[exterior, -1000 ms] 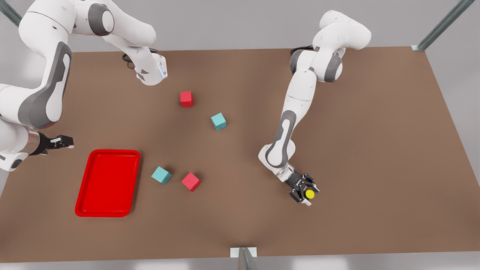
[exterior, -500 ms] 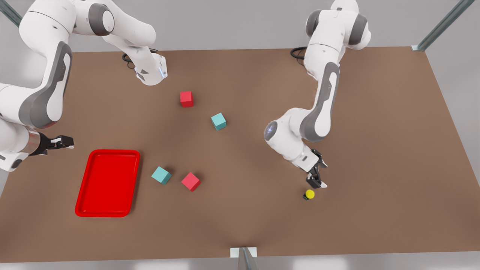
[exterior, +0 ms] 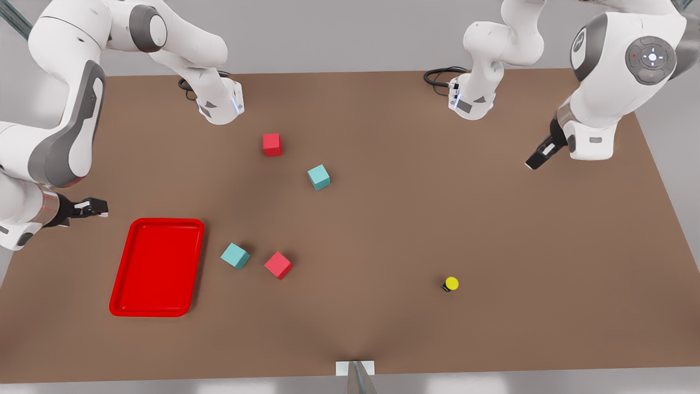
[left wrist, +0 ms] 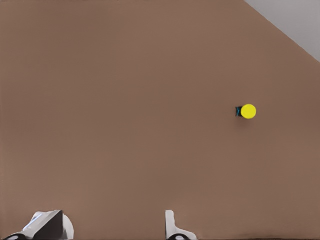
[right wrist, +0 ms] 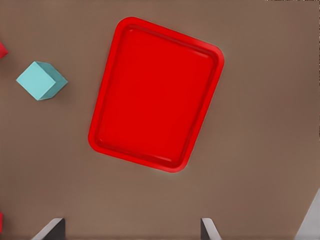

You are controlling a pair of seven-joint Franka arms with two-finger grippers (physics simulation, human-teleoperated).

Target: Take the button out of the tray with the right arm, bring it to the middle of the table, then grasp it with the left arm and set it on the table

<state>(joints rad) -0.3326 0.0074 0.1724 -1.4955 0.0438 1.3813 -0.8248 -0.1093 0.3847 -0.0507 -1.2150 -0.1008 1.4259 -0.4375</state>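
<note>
A matte brown tabletop [exterior: 383, 219] is seen from above, bordered by pale grey surroundings with metal struts at the corners. The button [exterior: 450, 284] stands alone on the bare surface, toward the near edge and right of centre in the front view, yellow cap up. The red tray [exterior: 157, 266] lies near the front view's left, apart from it. A teal cube [exterior: 235, 255] and a red cube [exterior: 278, 265] sit just beside the tray; another red cube [exterior: 272, 144] and another teal cube [exterior: 318, 177] lie farther back. The left gripper [exterior: 538, 157] hangs raised at the far right, its fingers [left wrist: 172, 227] apparently spread wide. The right gripper [exterior: 87, 207] waits over the tray's far left, fingers [right wrist: 207, 229] wide.
</note>
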